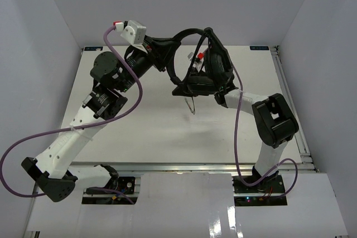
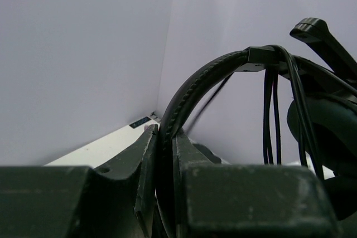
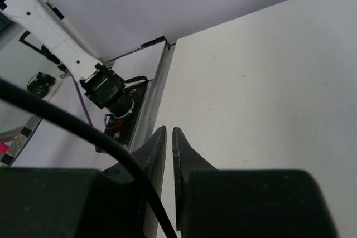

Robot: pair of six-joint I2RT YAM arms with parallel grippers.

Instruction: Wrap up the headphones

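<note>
Headphones (image 2: pixel 196 87), black, over-ear, with a stitched padded headband, held aloft above the white table (image 1: pixel 167 132), toward twelve o'clock of its centre in the top view. The left gripper (image 2: pixel 166 135) reaches in from nine o'clock, and its dark fingers are pinched on the headband, which rises between them and arches toward two o'clock in the left wrist view. The thin black cable (image 2: pixel 269 110) is draped over the crown of the band in several strands that hang straight down beside an earcup; a loose tail dangles toward the table at six o'clock of the headset in the top view. The right gripper (image 3: pixel 169 135) sits at six o'clock of the headset, fingers nearly together with only a thin slit between them and the black cable held in it; the cable (image 3: pixel 72 121) crosses its view at nine o'clock. Likely hazards: the hanging loops may slide off the band, since nothing pins them; the held cable may snag on the right wrist as it moves; the single pinch may let the headset swivel.
</note>
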